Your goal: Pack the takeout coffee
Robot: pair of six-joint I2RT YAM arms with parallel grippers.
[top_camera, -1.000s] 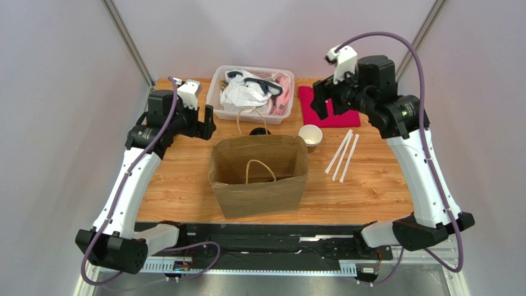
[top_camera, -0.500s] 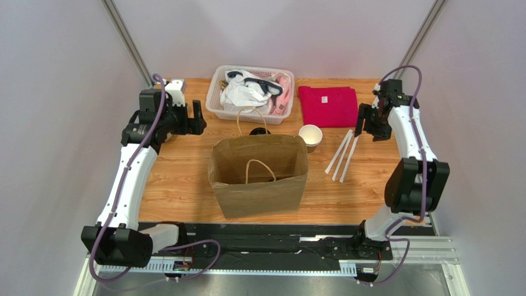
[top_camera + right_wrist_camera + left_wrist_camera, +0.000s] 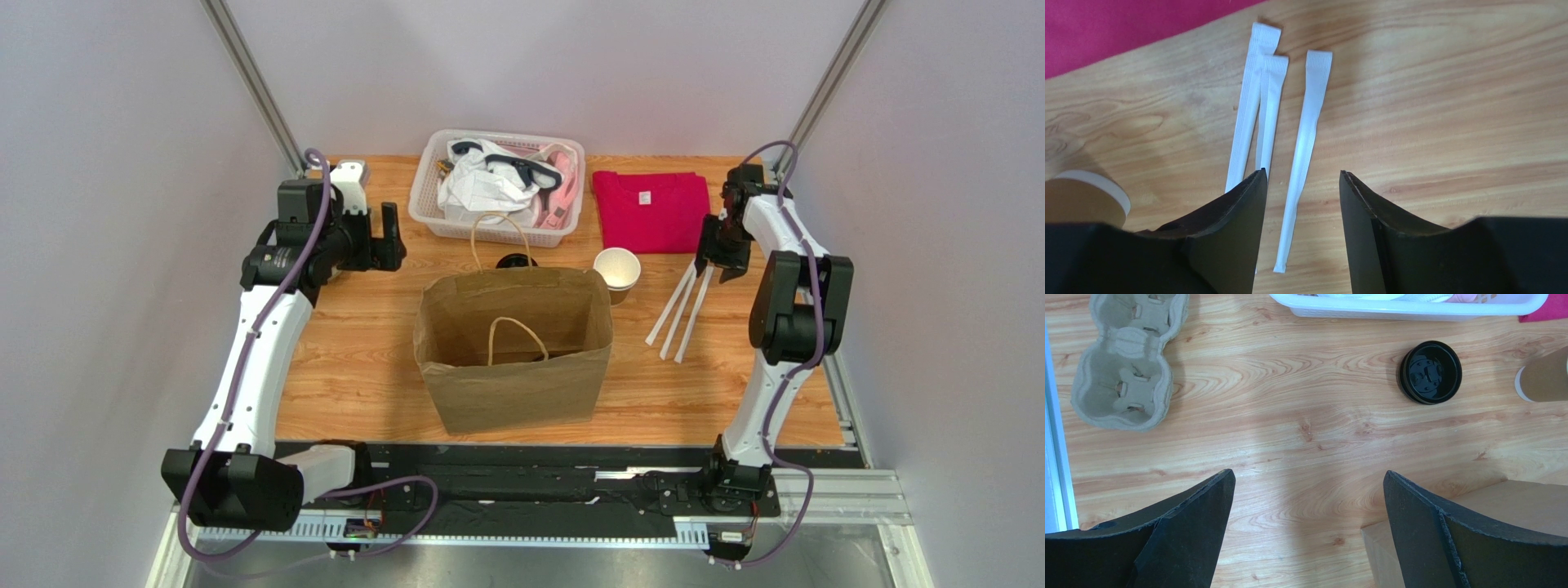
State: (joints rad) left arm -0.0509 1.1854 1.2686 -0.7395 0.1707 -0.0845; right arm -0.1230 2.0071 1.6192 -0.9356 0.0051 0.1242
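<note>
The right gripper [image 3: 1301, 179] has been swung off the cloth [image 3: 1118, 24] and lowered astride a straw [image 3: 1309, 122], jaws narrowed yet apart, nothing clamped. The cup [image 3: 1083, 197] is seen unlidded just left of it. The lid [image 3: 1430, 372] lies ahead of the wide-spread left gripper [image 3: 1308, 478]. Packing is judged unstarted.

Smooth wood-grain table [image 3: 1303, 429], glossy black plastic lid [image 3: 1430, 372], rough grey pulp tray [image 3: 1122, 343], creased brown paper bag [image 3: 515, 368], red cloth [image 3: 650, 208].

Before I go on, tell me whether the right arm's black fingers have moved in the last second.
Yes. The right fingers swung from the folded red cloth's left edge rightward to its near right corner, above the three white paper-wrapped sticks.
</note>
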